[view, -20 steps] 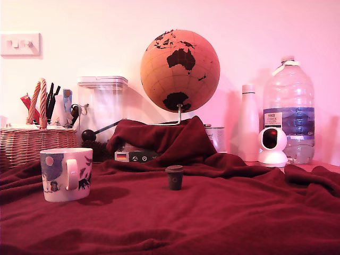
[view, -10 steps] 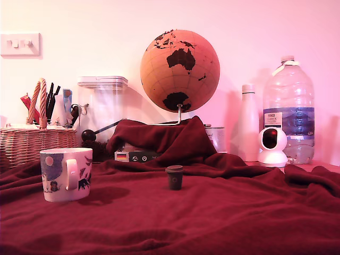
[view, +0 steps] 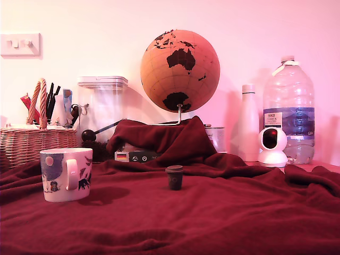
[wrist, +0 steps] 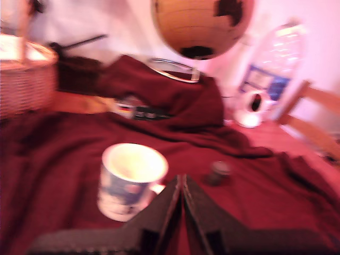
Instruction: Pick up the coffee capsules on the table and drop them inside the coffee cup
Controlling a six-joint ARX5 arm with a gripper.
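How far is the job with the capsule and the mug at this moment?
Nothing looks done yet: the coffee capsule stands on the red cloth, apart from the mug. The gripper holds nothing, its fingers together above the cloth. Left: grasp the capsule and drop it into the mug.

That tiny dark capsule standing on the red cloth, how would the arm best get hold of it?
Probably from straight above, closing on the side wall just under the rim. The capsule stands upright with its wider flat rim on top, so the rim would catch on the jaws. Nothing crowds it: the mug stands well apart. The gripper looks shut in the wrist view, so it must open first.
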